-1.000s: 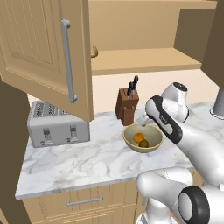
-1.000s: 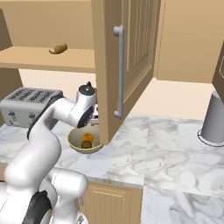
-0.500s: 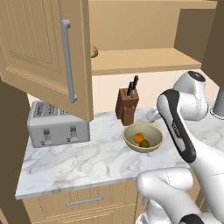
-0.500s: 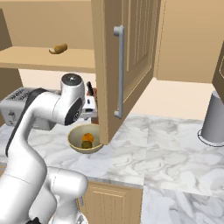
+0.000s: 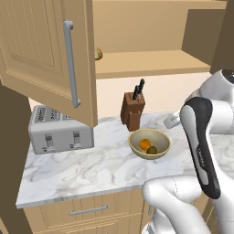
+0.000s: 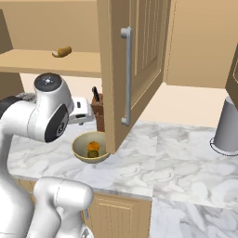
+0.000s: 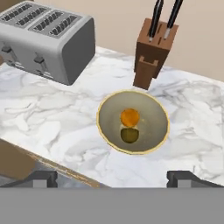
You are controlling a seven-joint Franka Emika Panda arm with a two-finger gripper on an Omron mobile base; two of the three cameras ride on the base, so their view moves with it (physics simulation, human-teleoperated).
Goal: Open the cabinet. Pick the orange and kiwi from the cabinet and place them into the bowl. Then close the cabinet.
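The orange [image 7: 130,117] and the kiwi [image 7: 129,135] are seen lying side by side, touching, inside the bowl [image 7: 107,127], which is set on the marble worktop [image 7: 52,127] just in front of the knife block [image 7: 153,54], with the toaster [image 7: 48,39] well apart to one side. The pincer [image 7: 112,178] is held above the bowl with its two dark fingertips [image 7: 43,178] spread wide and nothing between them. Both cabinet [image 5: 151,64] doors are swung open, and a tan-brown roundish item [image 6: 61,51] is left on the cabinet shelf. A grey canister [image 6: 228,128] is stood on the worktop, far from the bowl.
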